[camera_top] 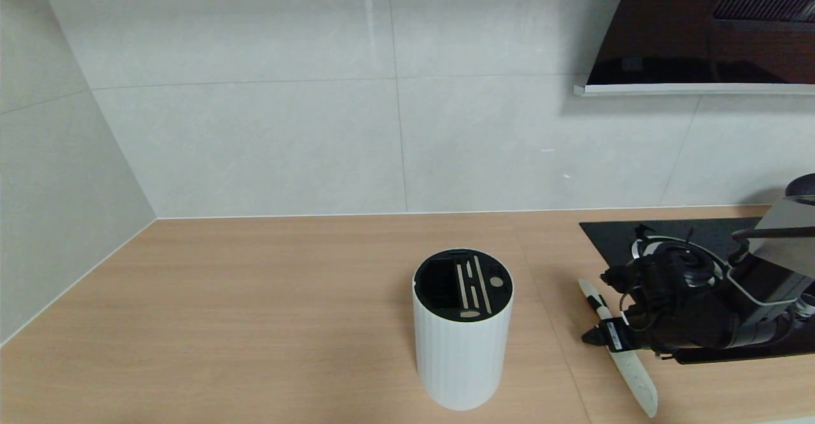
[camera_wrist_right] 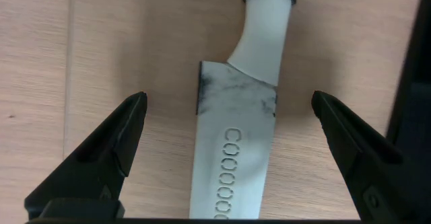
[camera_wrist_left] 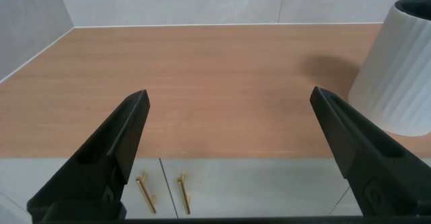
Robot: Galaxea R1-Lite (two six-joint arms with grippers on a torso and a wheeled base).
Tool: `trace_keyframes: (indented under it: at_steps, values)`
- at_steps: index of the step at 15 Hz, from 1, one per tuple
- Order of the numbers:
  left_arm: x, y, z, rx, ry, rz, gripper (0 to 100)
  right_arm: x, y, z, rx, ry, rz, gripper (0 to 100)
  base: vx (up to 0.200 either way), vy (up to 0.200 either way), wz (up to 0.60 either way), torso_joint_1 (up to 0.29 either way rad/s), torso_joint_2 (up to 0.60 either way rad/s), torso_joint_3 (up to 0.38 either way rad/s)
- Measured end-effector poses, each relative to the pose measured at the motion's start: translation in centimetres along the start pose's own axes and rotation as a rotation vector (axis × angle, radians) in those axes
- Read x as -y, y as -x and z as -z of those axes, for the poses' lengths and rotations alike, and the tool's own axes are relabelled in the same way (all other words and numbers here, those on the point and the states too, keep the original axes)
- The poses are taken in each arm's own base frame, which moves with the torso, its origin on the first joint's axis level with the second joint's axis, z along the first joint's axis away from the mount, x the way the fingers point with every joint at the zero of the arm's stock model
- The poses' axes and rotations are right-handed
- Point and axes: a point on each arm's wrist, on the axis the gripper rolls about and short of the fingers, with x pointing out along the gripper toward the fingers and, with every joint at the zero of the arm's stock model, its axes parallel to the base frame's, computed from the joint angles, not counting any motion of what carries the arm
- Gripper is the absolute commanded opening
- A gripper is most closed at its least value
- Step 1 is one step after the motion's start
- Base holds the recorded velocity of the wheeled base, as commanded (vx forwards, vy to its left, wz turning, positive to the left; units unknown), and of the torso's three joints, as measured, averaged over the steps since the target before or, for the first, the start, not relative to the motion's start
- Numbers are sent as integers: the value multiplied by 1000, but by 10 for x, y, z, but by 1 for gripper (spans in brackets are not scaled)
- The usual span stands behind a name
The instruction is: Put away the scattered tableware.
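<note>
- Left gripper (camera_wrist_left: 229, 99): held at the front edge of the counter (camera_wrist_left: 202, 83), above the cabinet handles (camera_wrist_left: 145, 192). Its jaws are spread wide with nothing between them. Judged to be parked here so that the work area is free for the other arm.
- Knife (camera_top: 631, 373): the piece of tableware in question, lying flat on the counter just beside the cooktop (camera_top: 611, 233). The blade tip points toward the front edge and the handle (camera_top: 591, 296) toward the wall. The blade is white and marbled; the handle is white with a black band.
- Right gripper (camera_wrist_right: 229, 103): poised directly over the knife where blade meets handle. Its fingers (camera_wrist_right: 121, 143) are fully apart, one on either side, and grip nothing. Straddling the knife lets the jaws close across its narrow width, so this is judged a pre-grasp stance.
- Holder (camera_top: 461, 354): a white ribbed cylinder standing upright, apart from the knife on its left. Its black slotted top (camera_top: 463, 282) faces up, and it is judged the knife's destination. The narrow slots would call for a blade-down entry.
- Tiled wall (camera_top: 255, 125) and range hood (camera_top: 700, 29): the backdrop behind the counter.
</note>
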Motion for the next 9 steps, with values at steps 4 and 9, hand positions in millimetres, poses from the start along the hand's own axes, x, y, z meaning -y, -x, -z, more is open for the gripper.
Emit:
trace_keyframes:
  at_steps: [4,9]
  values:
    - [0,0,0,0,0,0,100,2,-4,1,7,-3,12,0,0,0,0,0,0,0]
    - [0,0,0,0,0,0,100,2,-6,3,3,-3,18,0,0,0,0,0,0,0]
